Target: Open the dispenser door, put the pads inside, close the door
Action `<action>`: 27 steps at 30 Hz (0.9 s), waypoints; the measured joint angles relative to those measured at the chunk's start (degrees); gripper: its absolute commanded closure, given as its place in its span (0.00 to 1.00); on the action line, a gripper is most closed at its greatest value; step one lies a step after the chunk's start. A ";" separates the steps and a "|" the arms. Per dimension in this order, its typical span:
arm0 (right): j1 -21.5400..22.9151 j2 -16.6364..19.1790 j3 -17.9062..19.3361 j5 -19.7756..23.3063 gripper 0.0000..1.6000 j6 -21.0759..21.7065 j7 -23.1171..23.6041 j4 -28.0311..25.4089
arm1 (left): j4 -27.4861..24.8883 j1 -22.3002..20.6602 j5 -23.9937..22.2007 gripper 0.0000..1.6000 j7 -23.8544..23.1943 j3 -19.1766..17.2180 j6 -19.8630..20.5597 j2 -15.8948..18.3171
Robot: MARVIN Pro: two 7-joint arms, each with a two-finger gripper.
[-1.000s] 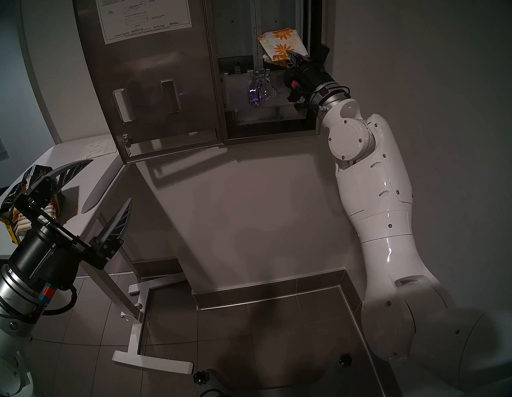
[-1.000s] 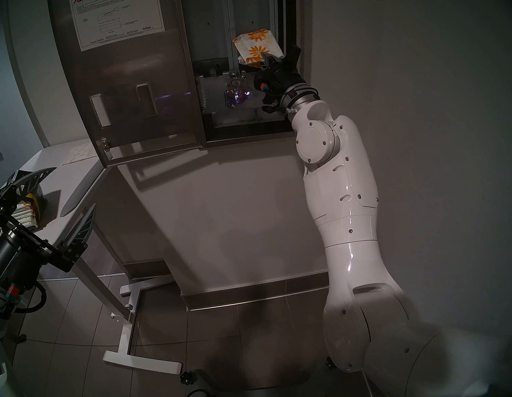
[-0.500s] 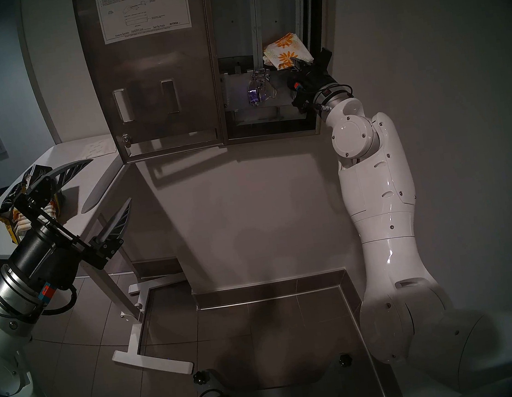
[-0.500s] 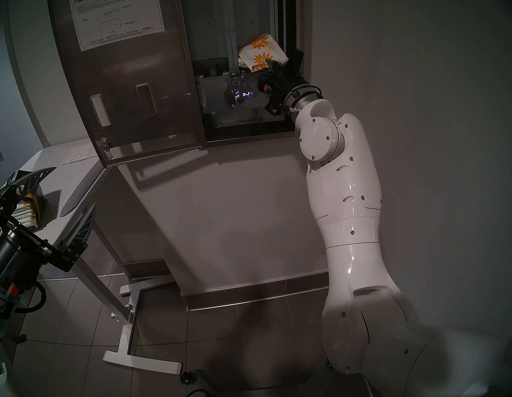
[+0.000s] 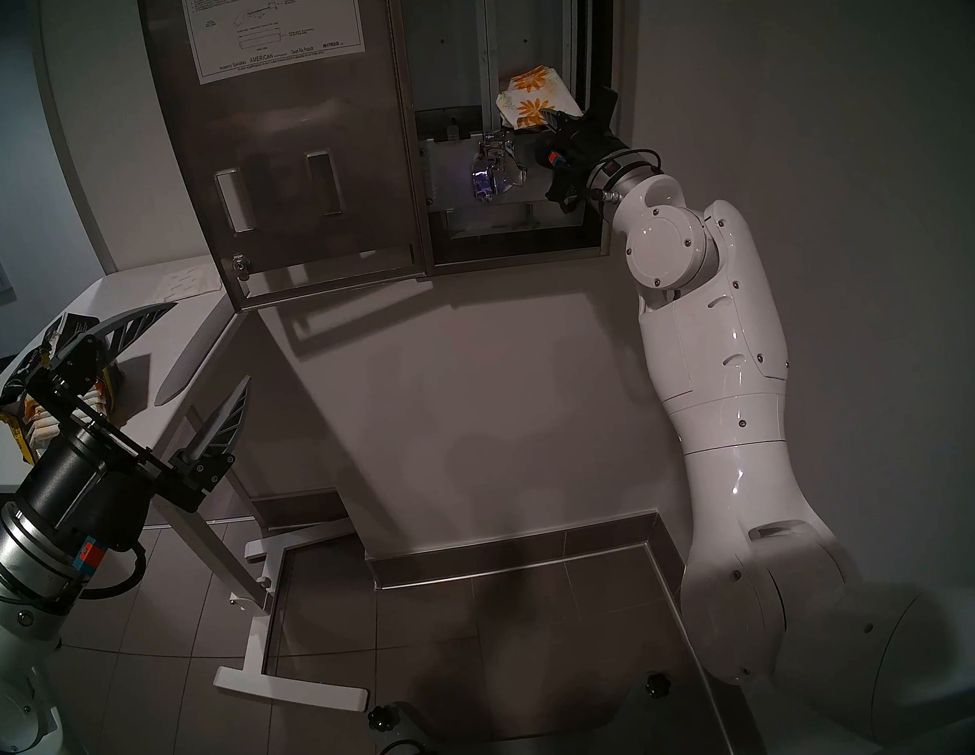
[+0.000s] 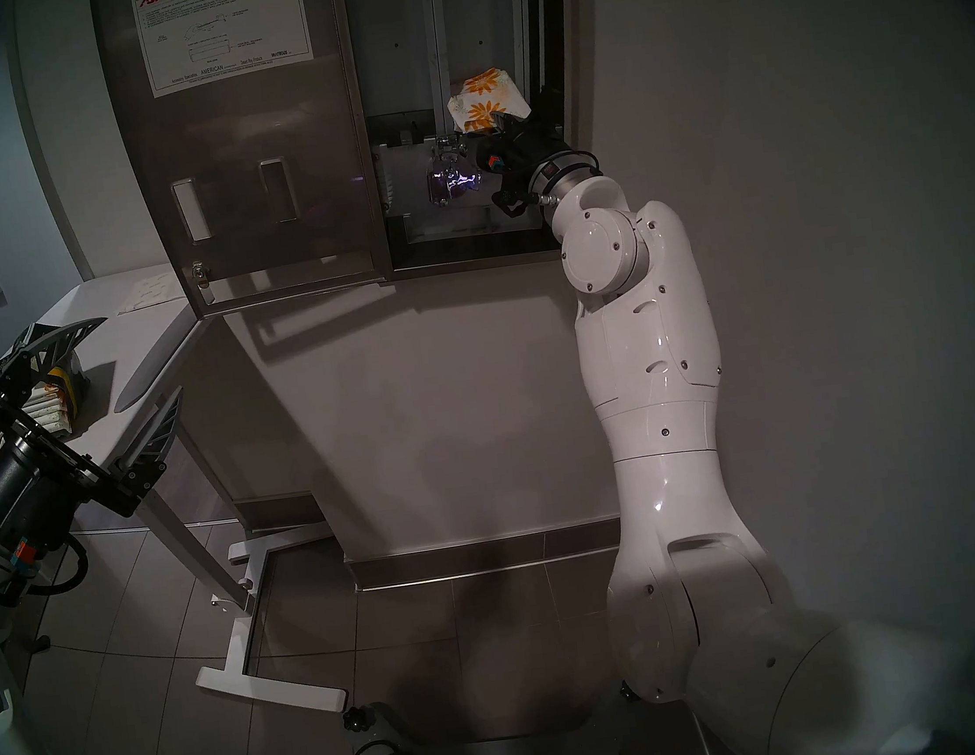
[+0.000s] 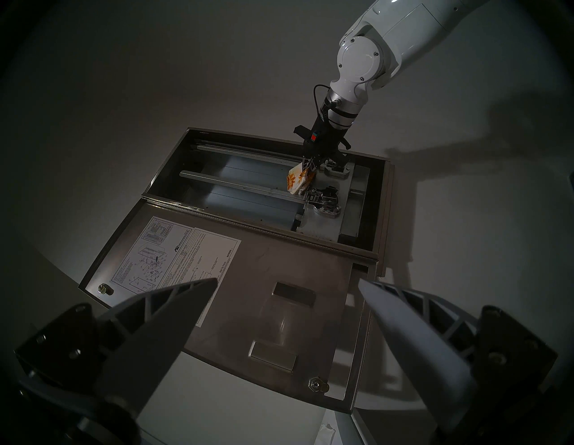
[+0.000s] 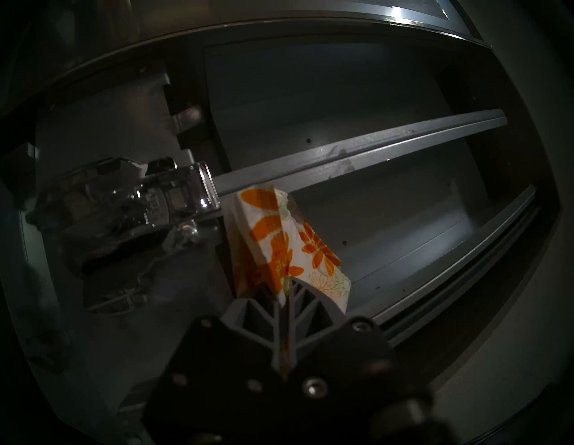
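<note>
Right pincer (image 5: 553, 117) clenched on pad (image 5: 536, 94) inside open dispenser (image 5: 490, 19) (left pincer (image 5: 198, 357) spread, empty)

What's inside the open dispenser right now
Inside the dispenser: two vertical rails, chrome lever mechanisms, and one daisy-print pad pinched by the right gripper. The gripper hides the second mechanism in the head views.

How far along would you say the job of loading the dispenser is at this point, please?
Done: the door hangs wide open. In hand: the right gripper is shut on a flowered pad, holding it inside the dispenser in the right-hand column, not yet let go. Left: release it, load more pads from the bag on the table, then close the door. The left gripper is open, empty.
</note>
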 measured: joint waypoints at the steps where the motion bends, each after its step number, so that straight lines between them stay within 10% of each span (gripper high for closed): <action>1: 0.24 -0.03 -0.04 -0.02 1.00 -0.02 0.09 0.31 | 0.00 0.00 0.00 0.00 0.00 0.00 0.00 0.00; 27: 3.69 -1.00 -0.41 -2.69 1.00 0.73 -3.43 3.75 | 0.00 -0.02 -0.02 0.00 -0.01 -0.01 0.05 0.03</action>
